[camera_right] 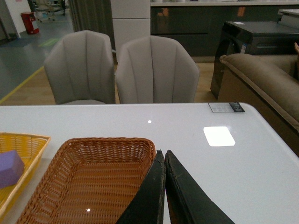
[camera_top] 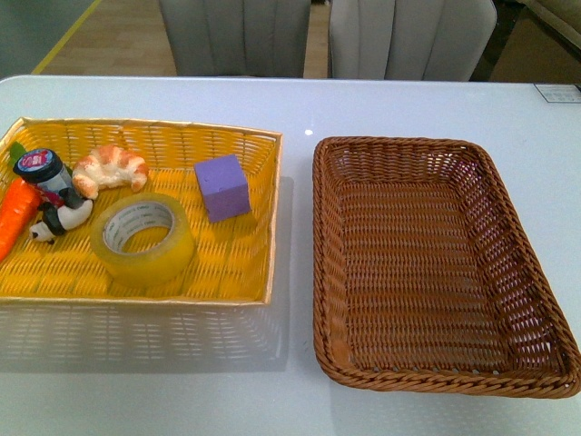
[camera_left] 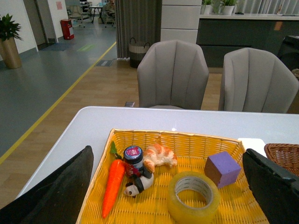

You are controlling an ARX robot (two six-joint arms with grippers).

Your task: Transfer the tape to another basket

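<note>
The tape [camera_top: 143,238] is a yellowish translucent roll lying flat in the bright yellow basket [camera_top: 245,136] on the left of the table. The left wrist view shows the tape [camera_left: 193,196] between and beyond the wide-apart black fingers [camera_left: 60,193] of my open left gripper [camera_left: 170,189], which hangs above the near side of that basket and touches nothing. The brown wicker basket [camera_top: 331,236] stands empty to the right. My right gripper [camera_right: 164,154] is shut with nothing in it, beside the near right rim of the brown basket [camera_right: 56,154]. Neither arm shows in the front view.
The yellow basket also holds a purple cube [camera_top: 221,187], a croissant [camera_top: 110,168], a carrot [camera_top: 16,213], a small dark jar [camera_top: 43,171] and a panda figure [camera_top: 59,221]. Two grey chairs [camera_top: 238,36] stand behind the white table [camera_top: 390,104].
</note>
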